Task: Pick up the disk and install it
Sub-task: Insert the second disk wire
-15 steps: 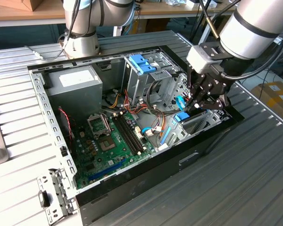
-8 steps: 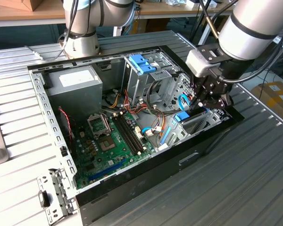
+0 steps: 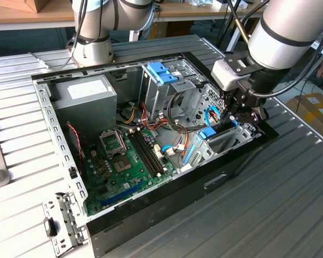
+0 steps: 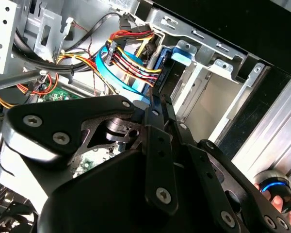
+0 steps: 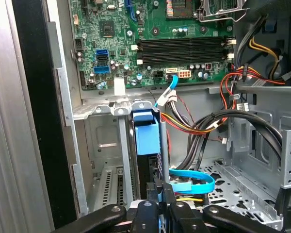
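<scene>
First wrist view: arm reaches steeply into the case; jaws [image 5: 157, 204] clamped on the upright disk [image 5: 146, 138].

An open case [image 3: 151, 215] lies on the ribbed tabletop [image 3: 269, 204], its green motherboard [image 3: 124, 161] at centre, the grey power supply [image 3: 86, 99] at ten o'clock, a loose bracket [image 3: 62, 226] at seven outside it.
</scene>
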